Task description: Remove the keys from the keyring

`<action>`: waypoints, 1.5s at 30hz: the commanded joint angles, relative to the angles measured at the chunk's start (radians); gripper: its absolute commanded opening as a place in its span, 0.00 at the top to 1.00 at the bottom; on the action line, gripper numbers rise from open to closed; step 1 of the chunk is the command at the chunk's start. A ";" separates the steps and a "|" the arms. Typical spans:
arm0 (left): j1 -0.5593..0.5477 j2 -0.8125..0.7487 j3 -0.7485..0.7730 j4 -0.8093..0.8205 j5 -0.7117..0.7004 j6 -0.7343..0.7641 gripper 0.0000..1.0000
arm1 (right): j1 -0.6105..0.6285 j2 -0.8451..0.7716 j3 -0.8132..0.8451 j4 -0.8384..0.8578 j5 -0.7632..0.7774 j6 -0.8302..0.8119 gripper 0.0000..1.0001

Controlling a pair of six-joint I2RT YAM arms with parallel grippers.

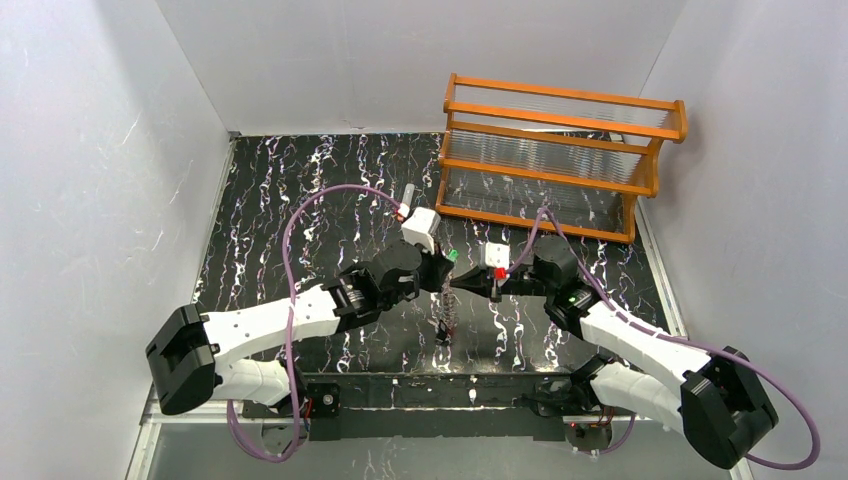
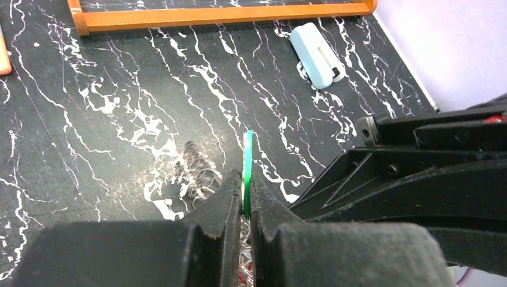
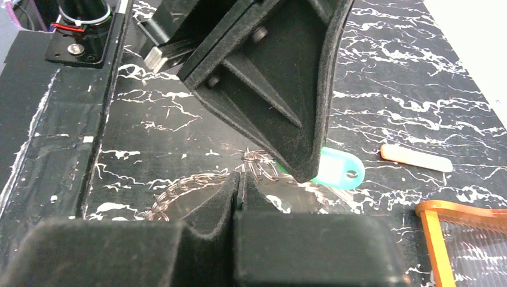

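Black marbled table (image 1: 300, 200). Left gripper (image 2: 245, 182) clamps green key (image 2: 249, 149); right gripper (image 3: 238, 180) pinches wiry keyring (image 3: 260, 167). We judge both light, slippery; grip flats.

The green key (image 3: 338, 170) is a flat, rounded tag with a small hole at its free end. It stands edge-up, pinched in the closed left gripper (image 2: 246, 182), above the table. The keyring (image 3: 262, 168), silvery coiled wire loops, sits just beside it.
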 commanded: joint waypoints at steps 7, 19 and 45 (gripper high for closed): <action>0.154 -0.044 -0.030 0.017 0.077 -0.137 1.00 | 0.016 -0.057 -0.033 0.117 -0.078 0.068 0.99; 0.205 -0.016 -0.059 0.036 0.177 -0.193 1.00 | 0.005 -0.080 -0.063 0.195 -0.110 0.131 0.99; 0.150 0.154 -0.079 -0.006 0.231 -0.130 1.00 | -0.051 -0.084 -0.198 0.653 0.008 0.413 0.99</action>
